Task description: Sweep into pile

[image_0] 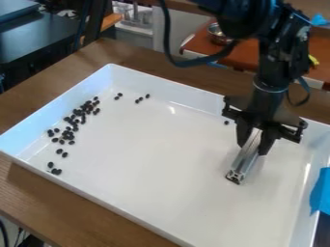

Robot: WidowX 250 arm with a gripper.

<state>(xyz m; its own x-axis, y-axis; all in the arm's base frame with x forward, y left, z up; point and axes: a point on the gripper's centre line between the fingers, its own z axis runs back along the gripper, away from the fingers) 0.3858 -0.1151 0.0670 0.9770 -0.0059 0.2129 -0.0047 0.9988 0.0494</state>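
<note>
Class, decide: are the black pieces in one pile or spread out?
Spread out: the pieces form a loose band toward the left of the tray, with strays apart.

The brown wooden worktop shows at eight o'clock. A black table is at ten o'clock. At one o'clock, a shiny bowl sits on a reddish table. A bright blue piece is at four o'clock.
</note>
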